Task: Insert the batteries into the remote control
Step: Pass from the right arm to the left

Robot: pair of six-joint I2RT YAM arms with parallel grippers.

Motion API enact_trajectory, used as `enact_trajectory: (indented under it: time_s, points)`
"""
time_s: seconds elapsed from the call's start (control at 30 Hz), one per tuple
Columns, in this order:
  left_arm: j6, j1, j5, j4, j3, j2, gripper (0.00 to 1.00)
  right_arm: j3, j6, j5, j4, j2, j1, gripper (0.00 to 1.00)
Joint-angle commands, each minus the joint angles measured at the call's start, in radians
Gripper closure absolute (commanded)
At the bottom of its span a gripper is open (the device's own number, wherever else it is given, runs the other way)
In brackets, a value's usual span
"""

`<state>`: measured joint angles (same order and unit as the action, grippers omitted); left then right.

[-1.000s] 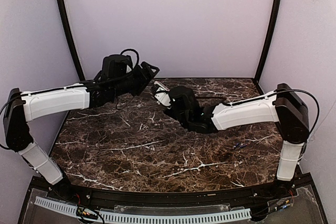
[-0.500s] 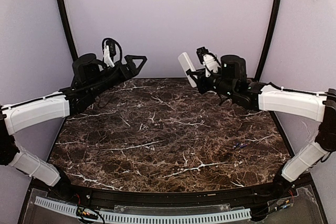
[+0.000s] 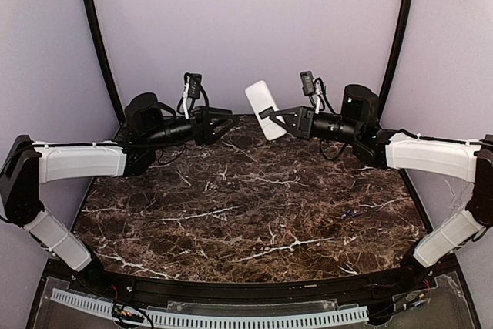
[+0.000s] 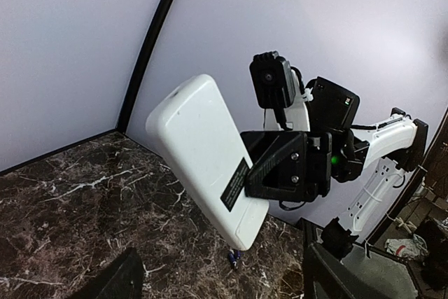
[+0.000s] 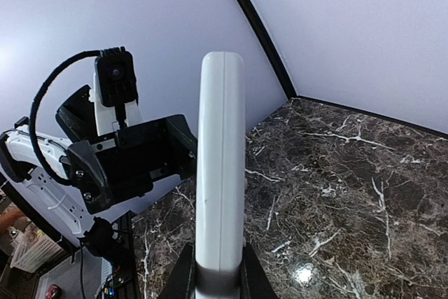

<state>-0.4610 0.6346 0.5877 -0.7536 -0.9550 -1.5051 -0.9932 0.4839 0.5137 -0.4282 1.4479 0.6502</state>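
So, the right gripper (image 3: 273, 118) is clamped tight on the lower half of one long edge of the remote control (image 3: 262, 107) and holds it well clear of the table (image 3: 231, 213), up near the back wall. The remote's long axis runs across those jaws, which the right wrist view shows edge-on. From above it slants upward and toward the left arm's side. The left gripper (image 3: 229, 119) points at it from the opposite side, jaws spread wide with nothing between them. Its tips are near the remote's lower half but apart from it, not touching. In the left wrist view the plain white back faces me squarely, with a dark label (image 4: 234, 185) near the held edge, and I cannot make out an open recess on it. The batteries (image 3: 352, 213) are what the next move turns on, I think. They are only a tiny dark bluish speck from above, lying on the table well apart from both grippers, on the right arm's side and much nearer that arm than the left one. So the nearer arm has its jaws full, and the free arm faces a long reach across. I judge that either the left takes over the remote or it goes down and across for the batteries.
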Motion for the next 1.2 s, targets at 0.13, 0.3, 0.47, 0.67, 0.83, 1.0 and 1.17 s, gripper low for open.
enact_trajectory:
  time_s: [0.13, 0.3, 0.47, 0.67, 0.83, 1.0, 1.17]
  points:
    - [0.025, 0.065, 0.096, -0.058, -0.025, -0.037, 0.23, 0.032, 0.211, 0.124, -0.246, 0.020, -0.013, 1.00]
    - [0.008, 0.104, 0.095, -0.074, -0.063, -0.084, 0.29, 0.039, 0.250, 0.133, -0.297, 0.033, -0.011, 1.00]
    - [-0.008, 0.123, 0.097, -0.088, -0.106, -0.135, 0.37, 0.047, 0.275, 0.145, -0.330, 0.041, -0.008, 1.00]
    - [-0.071, 0.128, 0.118, -0.146, -0.154, -0.194, 0.50, 0.053, 0.288, 0.157, -0.350, 0.049, 0.000, 1.00]
    - [-0.073, 0.128, 0.132, -0.154, -0.174, -0.214, 0.71, 0.063, 0.303, 0.168, -0.374, 0.055, 0.002, 1.00]
    - [-0.053, 0.128, 0.171, -0.138, -0.177, -0.215, 0.87, 0.068, 0.291, 0.173, -0.362, 0.045, 0.000, 1.00]
    - [-0.016, 0.123, 0.211, -0.058, -0.179, -0.199, 0.99, 0.081, 0.266, 0.177, -0.314, 0.012, -0.011, 0.80]
